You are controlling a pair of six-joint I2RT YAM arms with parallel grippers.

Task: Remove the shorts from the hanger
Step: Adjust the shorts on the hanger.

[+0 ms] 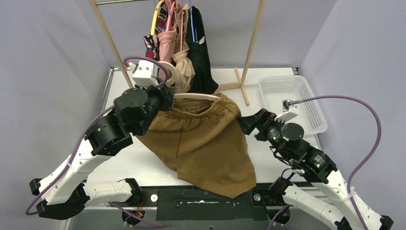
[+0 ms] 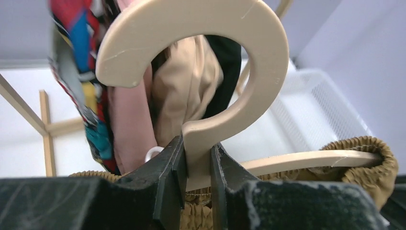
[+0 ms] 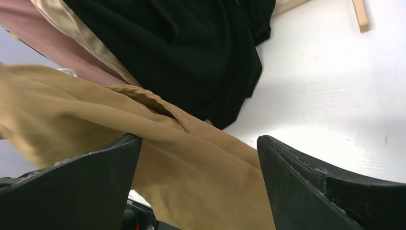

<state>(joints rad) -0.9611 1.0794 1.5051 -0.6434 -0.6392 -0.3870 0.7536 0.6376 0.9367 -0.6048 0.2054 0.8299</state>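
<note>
Tan-brown shorts (image 1: 201, 143) hang by their gathered waistband (image 2: 368, 148) from a cream hanger (image 2: 268, 52), held above the table's near half. My left gripper (image 2: 197, 148) is shut on the hanger's neck, just under the hook. My right gripper (image 3: 198, 143) is open at the shorts' right edge (image 1: 244, 123); tan cloth (image 3: 191, 167) lies between and beyond its fingers, ungripped. Black (image 1: 200, 52), beige (image 1: 184, 67), pink (image 1: 167, 43) and comic-print (image 1: 160, 24) shorts hang on the rail behind.
A wooden clothes rack (image 1: 251, 48) stands at the back, its foot (image 1: 239, 86) on the table. A white mesh basket (image 1: 306, 96) sits at the back right. Grey walls close in both sides.
</note>
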